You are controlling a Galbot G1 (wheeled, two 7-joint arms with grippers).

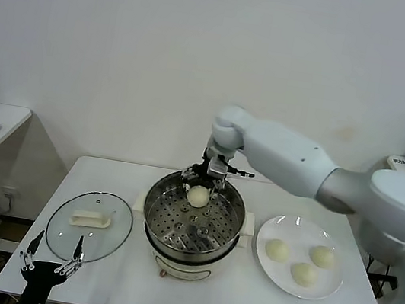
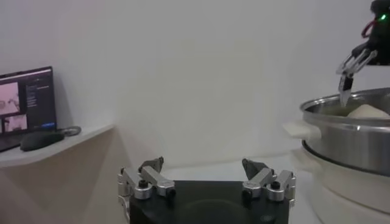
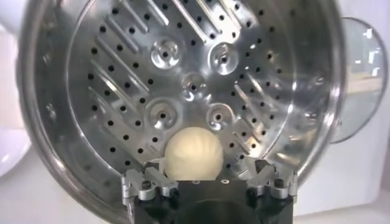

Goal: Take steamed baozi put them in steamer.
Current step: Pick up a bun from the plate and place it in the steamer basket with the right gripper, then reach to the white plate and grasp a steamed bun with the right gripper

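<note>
Right tool (image 1: 202,185) over steamer (image 1: 192,227) at centre of tabletop (image 1: 241,297), fingers spread either side of one baozi (image 1: 198,196) lying on perforated tray at 12 o'clock; three baozi (image 1: 277,249) on white plate (image 1: 303,230) at 3 o'clock of steamer; glass lid (image 1: 89,227) at 9 o'clock; left tool (image 1: 52,259) parked at 7 o'clock, fingers spread, empty.

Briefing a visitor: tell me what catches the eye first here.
The round shiny steel steamer at the table's middle, one smooth cream-white bun on its perforated tray between the open fingers of the right end effector. To its right, a flat white plate bears three more buns.
</note>
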